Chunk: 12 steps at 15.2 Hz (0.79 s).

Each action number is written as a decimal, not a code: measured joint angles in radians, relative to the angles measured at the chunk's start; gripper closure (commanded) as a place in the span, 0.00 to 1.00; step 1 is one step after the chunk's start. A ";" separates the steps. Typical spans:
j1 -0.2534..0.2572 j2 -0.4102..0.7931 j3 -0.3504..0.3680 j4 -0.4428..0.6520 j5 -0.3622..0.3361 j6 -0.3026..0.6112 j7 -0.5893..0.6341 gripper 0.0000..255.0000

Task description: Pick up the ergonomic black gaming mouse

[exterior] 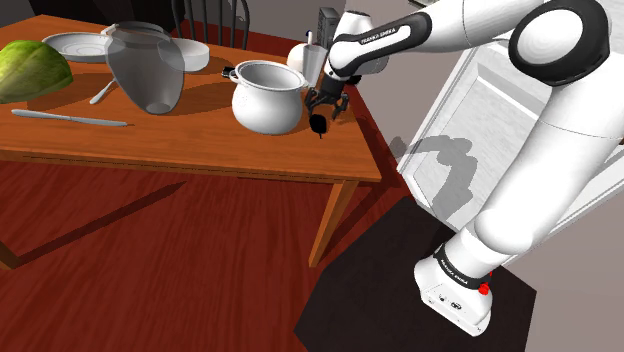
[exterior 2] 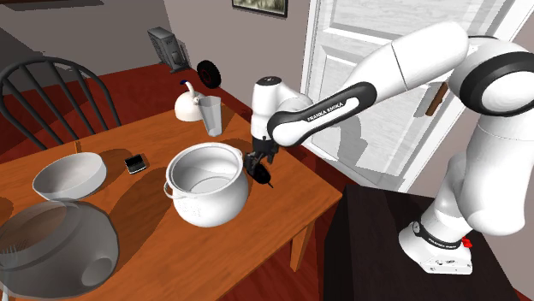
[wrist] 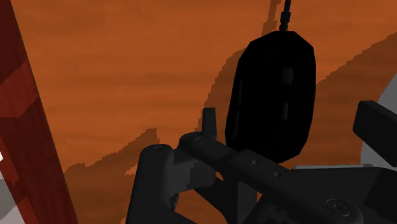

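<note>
gripper: black two-finger claw (exterior: 326, 104) hanging tip-down over the table's corner end, close to the white pot
claw state: released. In the wrist view the fingers (wrist: 208, 122) stand apart and neither presses on the mouse.
mouse: black gaming mouse (wrist: 273, 95) lies in the gap between the fingers, just past their tips, top side facing the camera
mouse vs fingers: near one finger, with a clear strip of table between it and the other
mouse vs table: on or just above the wooden table (exterior: 200, 150); I cannot tell whether they touch
mouse vs pot: just beside the white pot (exterior: 268, 97), on the side nearer the table's end
wrist view adds: a thin cord (wrist: 285, 14) runs from the mouse's far end, there are slots along its back, and its shadow falls on the wood
shoulder view adds: green melon (exterior: 32, 68), white plate (exterior: 72, 43), knife (exterior: 68, 118), spoon (exterior: 103, 93) and a big clear glass jar (exterior: 148, 65), all well apart from the mouse at the table's other end
second exterior view adds: white bowl (exterior 2: 70, 175), small dark block (exterior 2: 134, 162), clear tumbler (exterior 2: 211, 115) beside a white kettle (exterior 2: 186, 104), and a dark chair (exterior 2: 51, 90) behind the table
same view: the mouse is a dark blob right under the claw, against the pot's rim side
background: white door (exterior 2: 376, 51) behind the arm
</note>
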 measured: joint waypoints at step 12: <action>0.004 0.052 -0.003 -0.020 -0.004 0.070 0.005 1.00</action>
